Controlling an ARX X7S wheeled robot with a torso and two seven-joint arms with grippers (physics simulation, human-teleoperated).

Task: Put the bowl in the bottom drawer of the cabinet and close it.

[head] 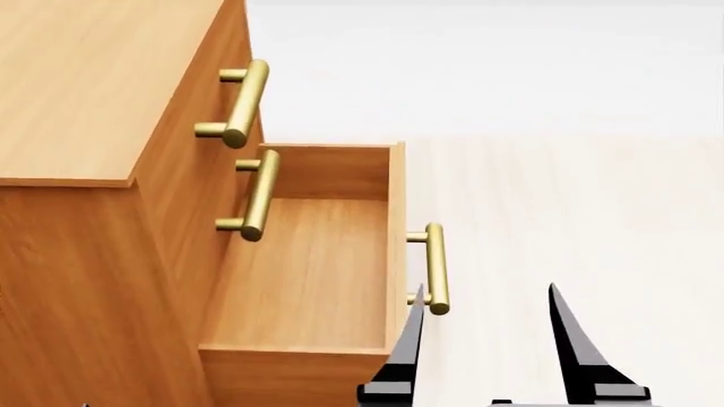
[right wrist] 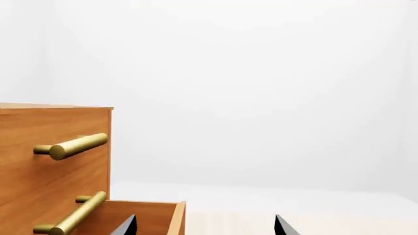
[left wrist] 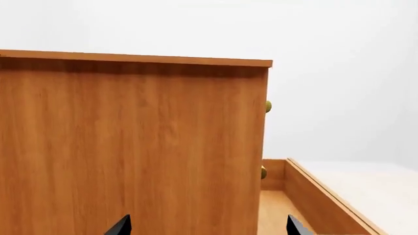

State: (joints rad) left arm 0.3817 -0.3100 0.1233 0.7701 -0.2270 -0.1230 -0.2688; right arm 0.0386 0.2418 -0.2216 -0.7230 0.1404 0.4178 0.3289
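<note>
No bowl appears in any of the three views; I cannot say where it is, only that it is not inside the bottom drawer (head: 305, 271), whose floor shows bare.

That drawer stands pulled well out from the cabinet (head: 91, 93), open side up, presumably left so to take the bowl. Its brass handle (head: 433, 267) sits on the front panel at about 3 o'clock of the drawer box in the head view. My judgement: the opening step is done, the placing and closing steps are not.

Right gripper (head: 487, 314): two dark fingers spread wide, nothing between them. One fingertip (head: 416, 297) lies just beside the drawer handle, at its 7 o'clock; I cannot tell whether they touch. Being empty and next to the handle fits a hand that has finished with the pull, but that is a guess.

Left gripper (left wrist: 205, 226): only the two tips show in its wrist view, set apart, nothing held. It faces the cabinet's plain side wall, with the open drawer off at 4 o'clock. In the head view it is all but cut off at the lower edge.

The two upper drawers are shut; the top handle (head: 240, 102) and middle handle (head: 258, 195) overhang the open box.

Hidden or unclear: both arms, the cabinet's base and the near drawer corner are cropped. The pale tabletop (head: 588, 220) shows nothing on its visible part.
</note>
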